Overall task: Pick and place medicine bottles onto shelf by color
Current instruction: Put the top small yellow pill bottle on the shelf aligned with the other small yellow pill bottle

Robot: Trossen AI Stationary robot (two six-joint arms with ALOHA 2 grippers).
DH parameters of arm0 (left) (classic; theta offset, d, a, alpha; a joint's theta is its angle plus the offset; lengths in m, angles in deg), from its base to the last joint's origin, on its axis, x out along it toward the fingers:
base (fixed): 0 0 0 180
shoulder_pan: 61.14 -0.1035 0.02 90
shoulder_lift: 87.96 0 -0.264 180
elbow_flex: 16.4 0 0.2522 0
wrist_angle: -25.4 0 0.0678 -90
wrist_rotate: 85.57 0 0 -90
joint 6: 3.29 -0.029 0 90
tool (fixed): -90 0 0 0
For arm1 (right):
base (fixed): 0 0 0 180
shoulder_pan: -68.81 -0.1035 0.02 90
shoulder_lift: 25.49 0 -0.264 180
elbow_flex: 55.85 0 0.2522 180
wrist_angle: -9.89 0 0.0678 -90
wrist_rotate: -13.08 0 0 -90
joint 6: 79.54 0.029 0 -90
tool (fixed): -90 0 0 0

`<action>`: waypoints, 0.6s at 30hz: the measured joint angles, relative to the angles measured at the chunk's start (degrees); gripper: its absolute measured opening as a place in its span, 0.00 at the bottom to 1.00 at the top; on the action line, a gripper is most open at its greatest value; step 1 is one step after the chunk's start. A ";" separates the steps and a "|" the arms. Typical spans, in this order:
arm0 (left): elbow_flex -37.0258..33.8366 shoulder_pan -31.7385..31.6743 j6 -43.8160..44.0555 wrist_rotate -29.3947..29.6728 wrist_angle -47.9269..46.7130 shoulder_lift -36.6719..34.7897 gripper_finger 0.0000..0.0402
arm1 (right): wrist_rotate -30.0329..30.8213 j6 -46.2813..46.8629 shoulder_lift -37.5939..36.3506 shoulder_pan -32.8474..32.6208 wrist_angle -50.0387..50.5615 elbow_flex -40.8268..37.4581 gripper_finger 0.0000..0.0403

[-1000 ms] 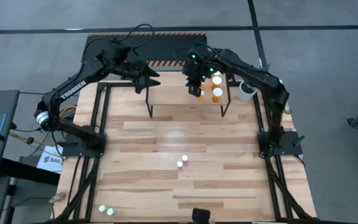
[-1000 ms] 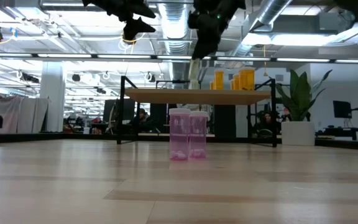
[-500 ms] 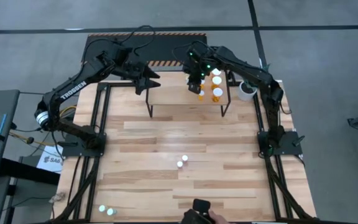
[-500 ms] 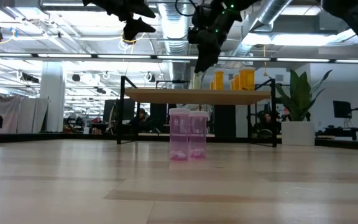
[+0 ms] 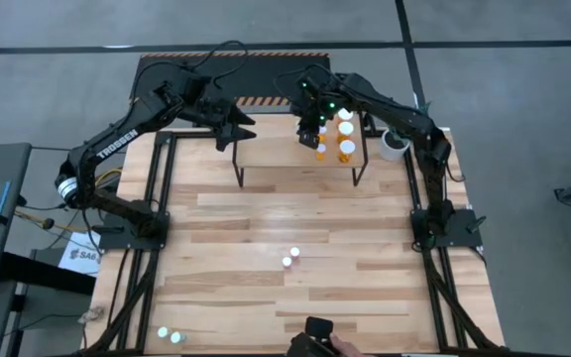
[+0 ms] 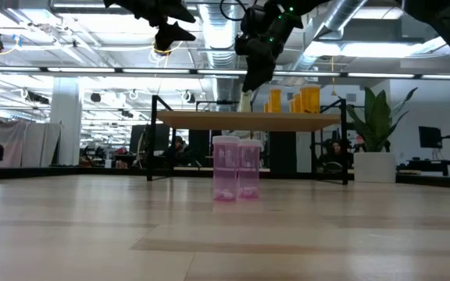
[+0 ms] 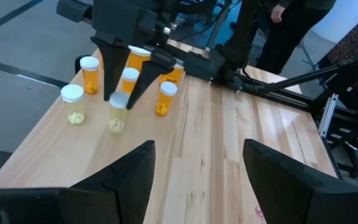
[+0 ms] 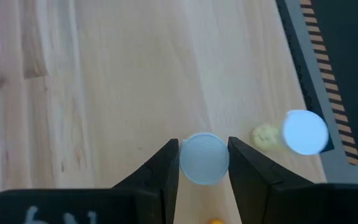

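White "TROSSEN" lettering — left arm

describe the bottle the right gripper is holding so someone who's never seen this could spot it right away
Find the small wooden shelf at the table's far end. The right gripper is shut on a pale yellowish bottle there, beside the orange bottles. Another pale bottle stands free.

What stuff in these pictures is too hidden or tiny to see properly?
- High view: the bottle in the right tool is covered by the arm above it.
- Right wrist view: under the held bottle's white cap, its body is hidden.
- High view: two glowing dots at the table's near-left corner are too small to identify.
- Low view: both arms are cut off by the top edge.
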 joint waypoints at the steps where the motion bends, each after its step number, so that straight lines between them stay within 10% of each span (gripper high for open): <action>1: 0.00 0.00 0.00 0.00 0.00 0.00 0.57 | 0.02 0.00 0.06 0.02 0.09 0.00 0.34; 18: -0.01 0.02 -0.22 -0.02 -0.03 0.00 0.57 | -0.02 0.00 0.17 0.03 -0.09 -0.33 0.35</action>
